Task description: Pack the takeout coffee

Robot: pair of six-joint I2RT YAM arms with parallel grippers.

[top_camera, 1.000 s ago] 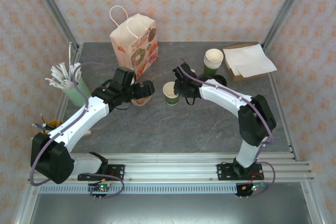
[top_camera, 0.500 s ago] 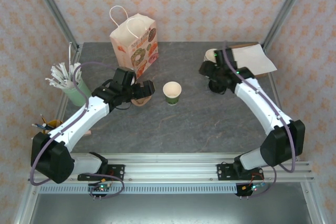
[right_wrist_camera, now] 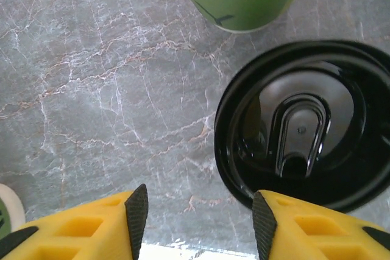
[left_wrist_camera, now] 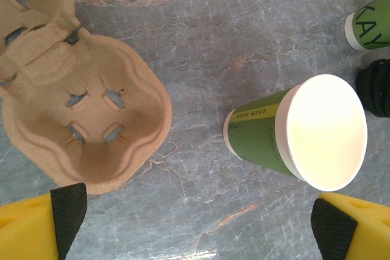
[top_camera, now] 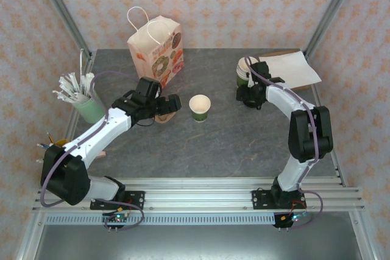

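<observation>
The takeout coffee cup (top_camera: 200,108), dark green with a cream inside, stands upright and lidless mid-table. In the left wrist view the cup (left_wrist_camera: 262,132) sits ahead and to the right of my left gripper (left_wrist_camera: 198,223). That gripper is open with bare table between its fingers. In the top view the left gripper (top_camera: 172,104) hovers just left of the cup. A round black lid (right_wrist_camera: 304,126) lies flat on the table. My right gripper (right_wrist_camera: 198,220) stands open just over the lid's near left edge, gripping nothing. The right gripper (top_camera: 250,94) is at the back right.
A brown pulp cup carrier (left_wrist_camera: 85,108) lies left of the cup, under the left wrist. A paper bag (top_camera: 157,50) stands at the back. A stack of green cups (top_camera: 247,70) is beside the lid. Napkins (top_camera: 287,68) lie back right, and a mint cup with sticks (top_camera: 85,101) stands far left.
The right gripper left the cup, swung away to the back right and now hangs over the black lid. The cup stays where it was. The left arm barely shifted.
</observation>
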